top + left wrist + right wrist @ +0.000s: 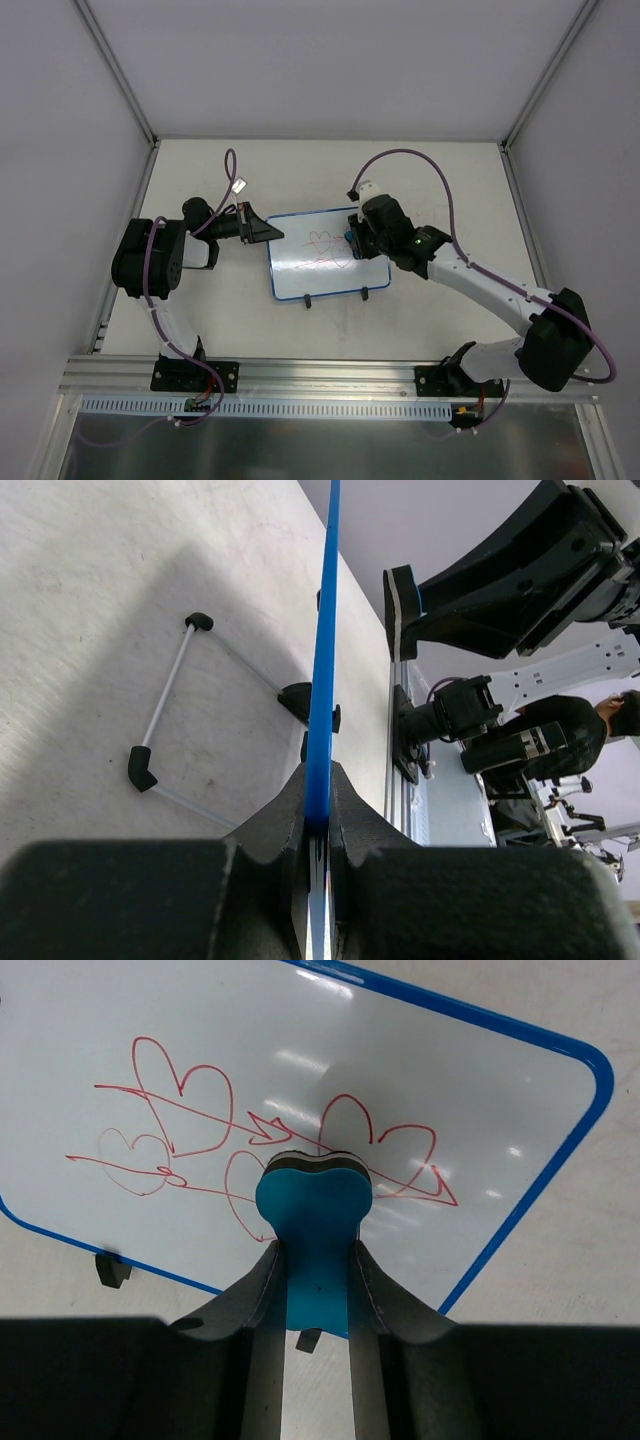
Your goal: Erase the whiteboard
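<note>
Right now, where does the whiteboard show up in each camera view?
Top external: whiteboard mid-table, between the two arms.
Left wrist: whiteboard edge-on, a blue strip rising from bottom centre.
Right wrist: whiteboard fills the upper picture, behind the blue eraser.
Shared landmark: its black feet, visible in all three.

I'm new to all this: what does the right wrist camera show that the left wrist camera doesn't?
Only the right wrist view shows the face of the whiteboard with its red hearts and arrows, and the blue eraser held in the right gripper. Only the left wrist view shows the board edge-on, pinched in the left gripper, plus a thin white rod with black ends and the right arm side-on. Both show the board's blue frame and a black foot.
</note>
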Robot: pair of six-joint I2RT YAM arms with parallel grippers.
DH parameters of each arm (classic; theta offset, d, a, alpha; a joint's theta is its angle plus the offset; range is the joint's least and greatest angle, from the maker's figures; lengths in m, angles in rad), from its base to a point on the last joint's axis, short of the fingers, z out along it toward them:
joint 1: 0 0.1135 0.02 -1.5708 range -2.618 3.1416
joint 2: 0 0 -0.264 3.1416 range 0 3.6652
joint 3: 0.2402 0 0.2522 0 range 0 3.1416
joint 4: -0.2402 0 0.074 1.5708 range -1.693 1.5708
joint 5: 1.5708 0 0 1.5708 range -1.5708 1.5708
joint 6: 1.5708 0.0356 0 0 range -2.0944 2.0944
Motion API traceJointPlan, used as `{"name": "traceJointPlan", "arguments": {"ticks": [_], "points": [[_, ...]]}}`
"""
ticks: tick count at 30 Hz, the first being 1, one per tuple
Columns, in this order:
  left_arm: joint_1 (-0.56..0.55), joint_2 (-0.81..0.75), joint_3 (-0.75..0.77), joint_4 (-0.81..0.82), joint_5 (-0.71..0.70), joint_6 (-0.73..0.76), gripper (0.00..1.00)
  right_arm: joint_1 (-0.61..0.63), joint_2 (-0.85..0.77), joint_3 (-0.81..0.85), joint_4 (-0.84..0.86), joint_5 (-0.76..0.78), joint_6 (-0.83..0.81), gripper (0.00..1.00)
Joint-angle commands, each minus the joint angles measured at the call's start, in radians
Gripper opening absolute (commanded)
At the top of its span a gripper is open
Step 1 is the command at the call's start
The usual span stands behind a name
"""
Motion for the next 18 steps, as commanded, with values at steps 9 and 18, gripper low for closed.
{"name": "traceJointPlan", "arguments": {"ticks": [9,18], "points": [[-0.005,-0.002,-0.013,0.35,0.023,0.025,0.0,0.141,0.129,0.132,0.126,0.121,-0.055,0.0],[-0.005,-0.019,-0.021,0.357,0.032,0.011,0.0,0.159,0.202,0.12,0.312,0.221,-0.162,0.0]]}}
